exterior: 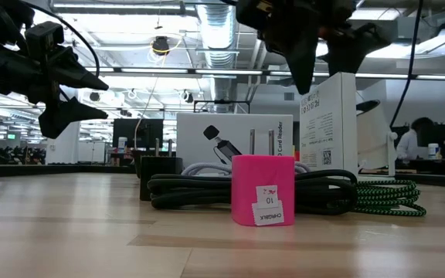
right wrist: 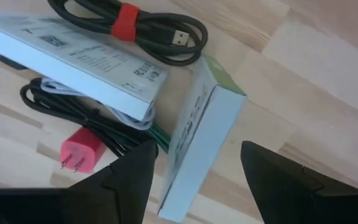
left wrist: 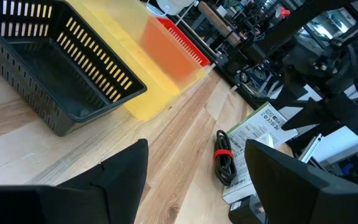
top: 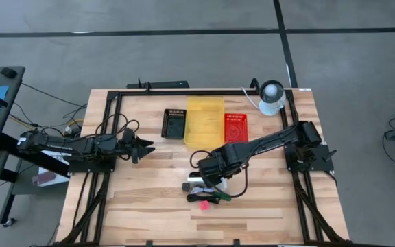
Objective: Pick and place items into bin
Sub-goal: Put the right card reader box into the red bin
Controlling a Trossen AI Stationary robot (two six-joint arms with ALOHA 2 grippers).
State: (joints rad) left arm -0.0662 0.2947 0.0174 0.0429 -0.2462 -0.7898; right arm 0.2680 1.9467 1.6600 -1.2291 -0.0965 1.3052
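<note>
Left hand hovers over the left half of the surface, fingers spread, holding nothing, pointing toward the bins. Along the far edge, left to right: black basket, yellow bin, red basket, all touching in a row. Right arm reaches in from the right edge; right hand hangs over the item cluster near the middle of the surface, toward the near edge, fingers spread with a white box between them below, not gripped. Cluster: second white box, black cable with red tie, coiled black cables, green braided cable, pink plug block nearest the near edge.
</note>
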